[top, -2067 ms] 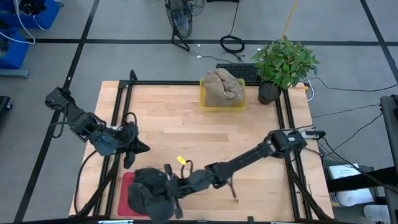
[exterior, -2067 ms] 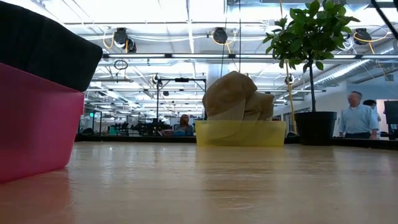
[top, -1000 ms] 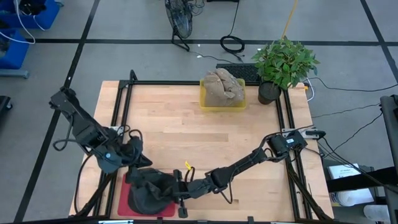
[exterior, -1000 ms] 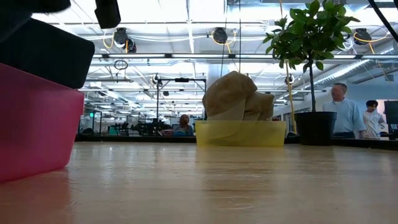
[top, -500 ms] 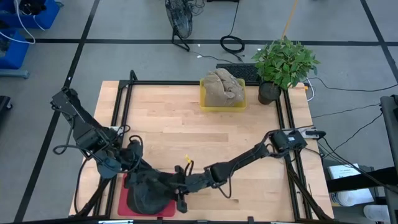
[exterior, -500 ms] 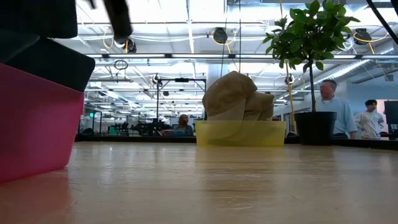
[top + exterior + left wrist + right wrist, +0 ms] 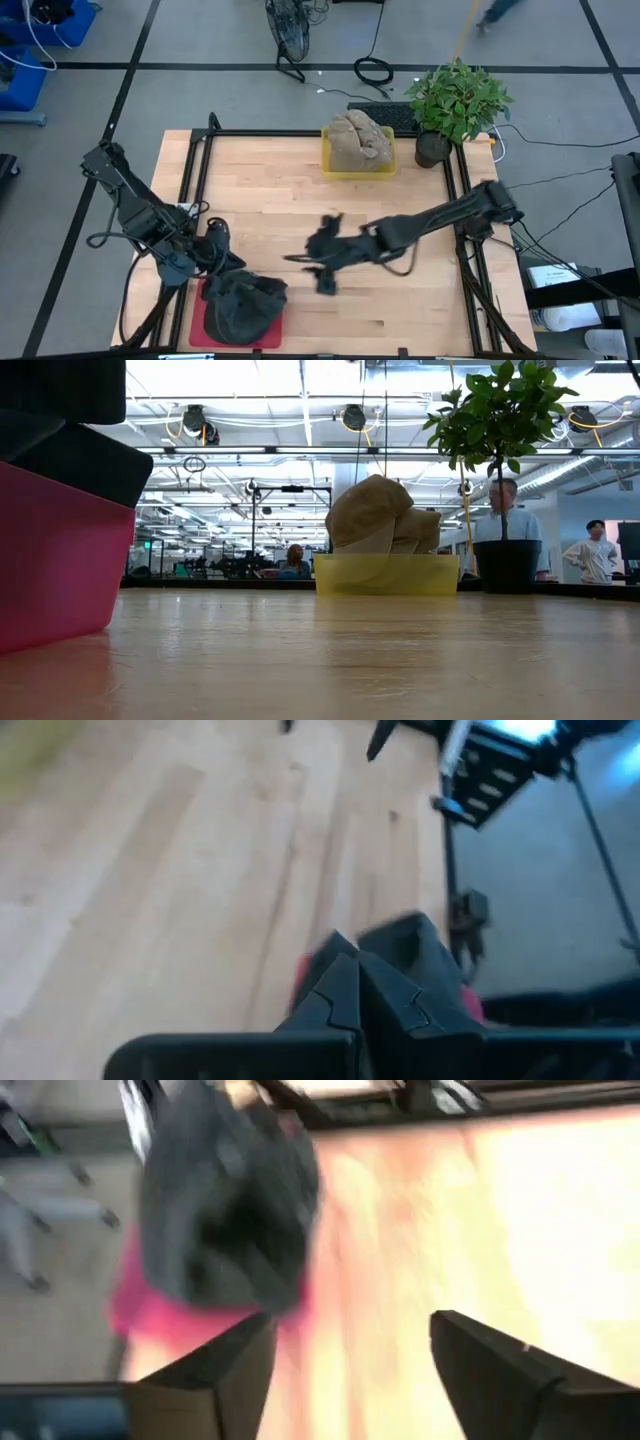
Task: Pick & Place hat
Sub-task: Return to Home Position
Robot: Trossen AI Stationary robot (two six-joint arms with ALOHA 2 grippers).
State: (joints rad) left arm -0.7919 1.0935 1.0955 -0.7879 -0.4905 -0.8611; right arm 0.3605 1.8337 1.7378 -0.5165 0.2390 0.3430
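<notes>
Wooden table: the red bin on the left arm's side is heaped with black caps; brown caps fill the yellow bin. The left gripper, fingers pressed together, is held just beside the red bin. The right gripper, spread and empty, is seen farther off, toward mid-table.

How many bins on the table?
2. The yellow bin, holding brown caps, stands at the table edge near the plant; the red bin, holding black caps, sits at the opposite edge's left corner in the high view. None looks hidden.
</notes>
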